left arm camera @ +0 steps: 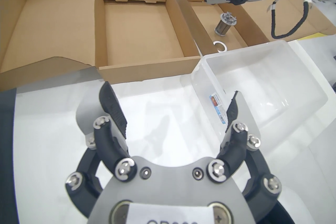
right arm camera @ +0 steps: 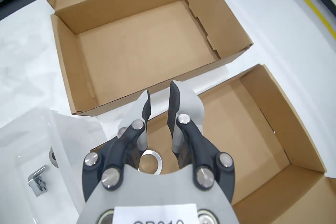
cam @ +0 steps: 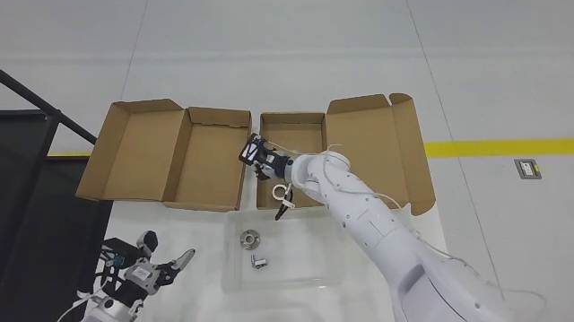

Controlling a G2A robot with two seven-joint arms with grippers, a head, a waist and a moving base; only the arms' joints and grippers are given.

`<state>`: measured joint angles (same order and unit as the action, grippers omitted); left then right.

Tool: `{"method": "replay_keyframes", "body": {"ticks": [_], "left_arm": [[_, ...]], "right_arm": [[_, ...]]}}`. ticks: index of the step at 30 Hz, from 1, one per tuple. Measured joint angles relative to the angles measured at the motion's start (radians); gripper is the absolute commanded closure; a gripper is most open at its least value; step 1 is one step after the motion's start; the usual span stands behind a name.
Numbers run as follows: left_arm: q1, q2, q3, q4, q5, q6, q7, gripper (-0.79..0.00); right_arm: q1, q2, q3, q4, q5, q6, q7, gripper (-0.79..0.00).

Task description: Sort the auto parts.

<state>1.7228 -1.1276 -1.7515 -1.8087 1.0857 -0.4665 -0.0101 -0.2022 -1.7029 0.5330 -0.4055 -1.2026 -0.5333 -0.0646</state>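
Two open cardboard boxes stand side by side, a left box with nothing in it and a right box. In the right box lie a finned metal cylinder and a flat metal ring. My right gripper hangs above that box's left wall, narrowly open and holding nothing. A clear plastic bin in front holds a round metal part and a small bracket. My left gripper is wide open over the white table, left of the bin.
Both boxes have their lids folded outward, the left lid and the right lid. A dark frame borders the table at the left. Bare white table lies between the left gripper and the boxes.
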Motion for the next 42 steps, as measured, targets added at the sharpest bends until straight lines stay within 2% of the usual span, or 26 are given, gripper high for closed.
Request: {"method": "replay_keyframes", "body": {"ticks": [5,8,10,13,15,16,18,20,27,31,37,42], "left_arm": [[-0.043,0.004,0.029,-0.024,0.053,-0.029,-0.038,-0.785],[-0.072,0.006,0.048,-0.047,0.087,-0.050,-0.066,-0.785],[-0.093,0.008,0.063,-0.063,0.115,-0.062,-0.087,-0.785],[-0.119,0.009,0.089,-0.089,0.132,-0.063,-0.115,-0.785],[-0.124,0.009,0.096,-0.096,0.132,-0.065,-0.121,-0.785],[-0.124,0.009,0.096,-0.095,0.131,-0.065,-0.121,-0.785],[-0.123,0.009,0.095,-0.095,0.131,-0.065,-0.120,-0.785],[-0.123,0.009,0.095,-0.095,0.131,-0.065,-0.120,-0.785],[-0.123,0.009,0.097,-0.096,0.133,-0.067,-0.121,-0.785],[-0.140,0.016,0.125,-0.132,0.217,-0.143,-0.155,-0.785],[-0.258,0.029,0.209,-0.173,0.310,-0.327,-0.301,-0.785],[-0.399,0.030,0.365,-0.162,0.395,-0.454,-0.473,-0.785]], "right_arm": [[-0.097,0.106,0.061,-0.226,-0.112,0.015,-0.065,-0.271],[-0.227,0.197,0.158,-0.481,-0.191,0.037,-0.017,-0.366],[-0.362,0.266,0.261,-0.716,-0.247,0.027,0.061,-0.776],[-0.586,0.346,0.422,-1.068,-0.315,-0.048,0.205,-0.785],[-0.696,0.365,0.487,-1.248,-0.328,-0.075,0.270,-0.785],[-0.713,0.365,0.488,-1.290,-0.328,-0.075,0.271,-0.785],[-0.689,0.363,0.476,-1.301,-0.326,-0.072,0.255,-0.785],[-0.669,0.363,0.474,-1.245,-0.326,-0.072,0.253,-0.785],[-0.670,0.363,0.475,-1.223,-0.326,-0.071,0.253,-0.785],[-0.685,0.370,0.491,-1.234,-0.339,-0.106,0.179,-0.785],[-0.775,0.403,0.570,-1.313,-0.404,-0.208,0.027,-0.785],[-0.868,0.439,0.665,-1.387,-0.464,-0.328,-0.114,-0.785]]}}
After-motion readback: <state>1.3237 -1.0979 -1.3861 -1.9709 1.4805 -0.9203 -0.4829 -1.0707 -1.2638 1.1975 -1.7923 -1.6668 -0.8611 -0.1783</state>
